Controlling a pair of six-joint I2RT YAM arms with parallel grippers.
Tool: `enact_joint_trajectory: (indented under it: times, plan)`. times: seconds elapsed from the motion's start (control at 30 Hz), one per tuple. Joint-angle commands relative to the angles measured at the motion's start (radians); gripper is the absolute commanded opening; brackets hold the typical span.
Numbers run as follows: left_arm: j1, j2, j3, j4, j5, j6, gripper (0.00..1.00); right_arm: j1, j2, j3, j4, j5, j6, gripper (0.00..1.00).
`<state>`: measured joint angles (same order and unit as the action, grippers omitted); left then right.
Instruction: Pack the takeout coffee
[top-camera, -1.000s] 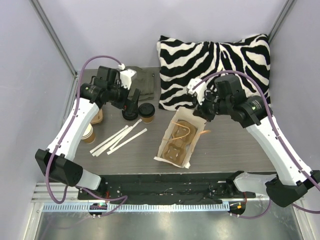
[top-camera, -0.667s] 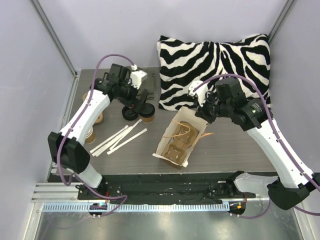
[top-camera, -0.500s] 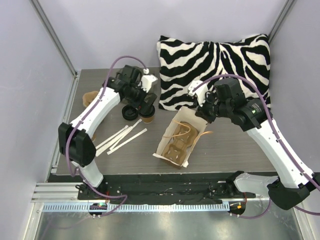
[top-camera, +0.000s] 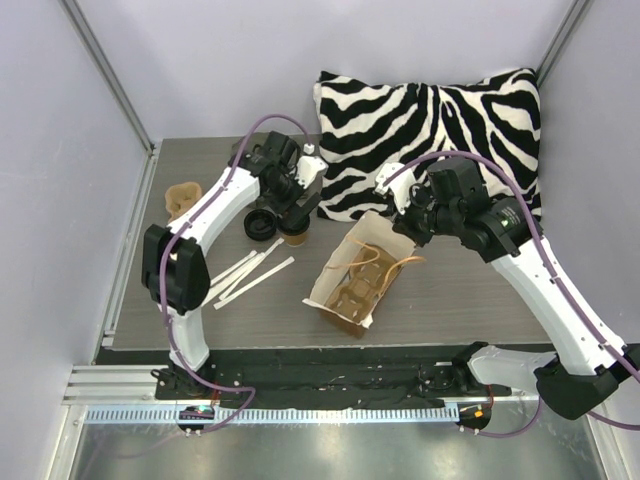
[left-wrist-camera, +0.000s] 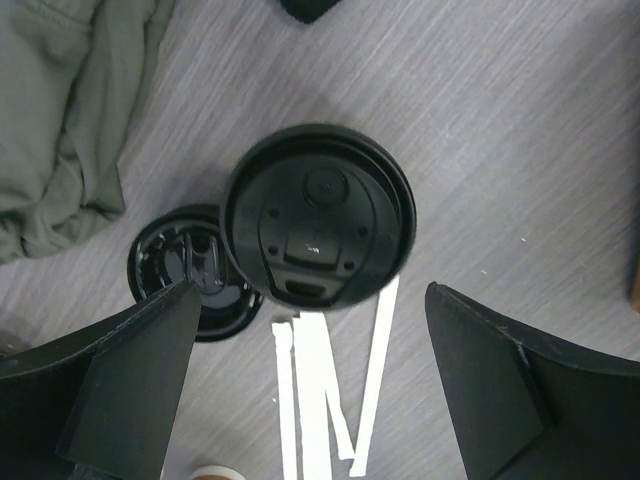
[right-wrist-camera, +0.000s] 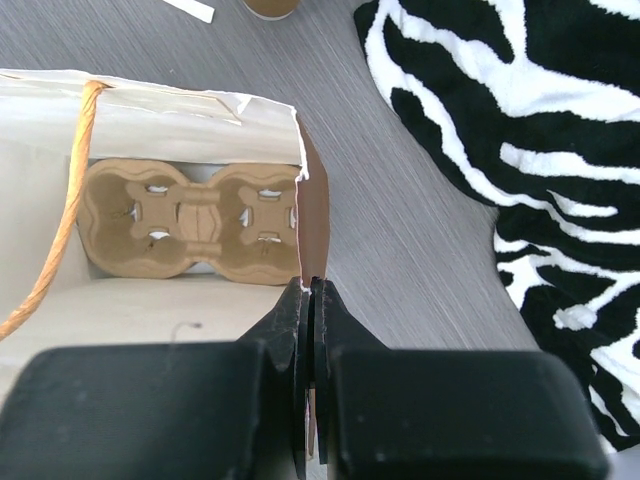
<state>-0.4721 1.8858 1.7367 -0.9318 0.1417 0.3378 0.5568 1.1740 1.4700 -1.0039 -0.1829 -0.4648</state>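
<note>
left gripper (left-wrist-camera: 310, 300): fingers spread wide, centred straight above upright small tan-brown paper coffee cup (left-wrist-camera: 317, 230), black-lidded, toward surface (top-camera: 450, 290) far edge | right gripper (right-wrist-camera: 310, 290): clamped shut on white paper bag (right-wrist-camera: 150, 110) rim

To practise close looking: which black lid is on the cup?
The lid directly below the left gripper; the other lid lies loose on the table beside it.
</note>
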Motion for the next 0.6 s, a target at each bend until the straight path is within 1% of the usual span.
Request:
enact_joint_trajectory:
  times: [0.0,0.33,0.53,0.57]
  plan:
    - [-0.005,0.044,0.070,0.022,-0.011,0.046,1.00,0.005,0.006,0.007,0.016,0.013,-0.012,0.01]
    - [-0.005,0.116,0.133,-0.016,0.025,0.043,0.97,0.006,0.022,0.001,0.001,0.019,-0.032,0.01]
    - [-0.005,0.134,0.133,-0.028,0.038,0.049,0.91,0.005,0.039,0.009,0.001,0.019,-0.029,0.01]
    - [-0.005,0.139,0.132,-0.032,0.041,0.047,0.89,0.005,0.039,0.007,-0.002,0.019,-0.029,0.01]
